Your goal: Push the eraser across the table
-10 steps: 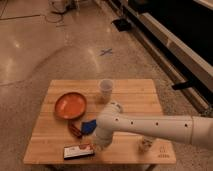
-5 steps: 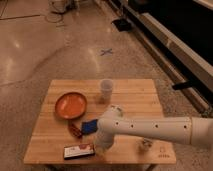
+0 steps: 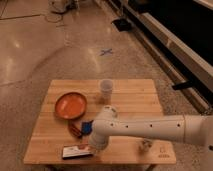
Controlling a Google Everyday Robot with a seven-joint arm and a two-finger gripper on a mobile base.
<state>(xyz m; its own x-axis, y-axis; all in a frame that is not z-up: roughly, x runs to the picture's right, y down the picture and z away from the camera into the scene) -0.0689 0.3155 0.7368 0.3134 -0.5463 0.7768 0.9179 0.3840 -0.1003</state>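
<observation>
The eraser lies flat near the table's front edge, at about 7 o'clock from the table's centre. The gripper sits low at the eraser's 2 o'clock end, seemingly touching it, presumably placed to shove it sideways; whether the claw is clenched or released cannot be told. An orange plate stands at 11 o'clock.

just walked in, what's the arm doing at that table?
The robot's single arm reaches across the table from the right, with the gripper down at the near-left edge, right beside the eraser. It looks set to push the eraser along the tabletop. An orange plate, a clear cup, a blue object and a small red-brown block sit nearby, untouched.
</observation>
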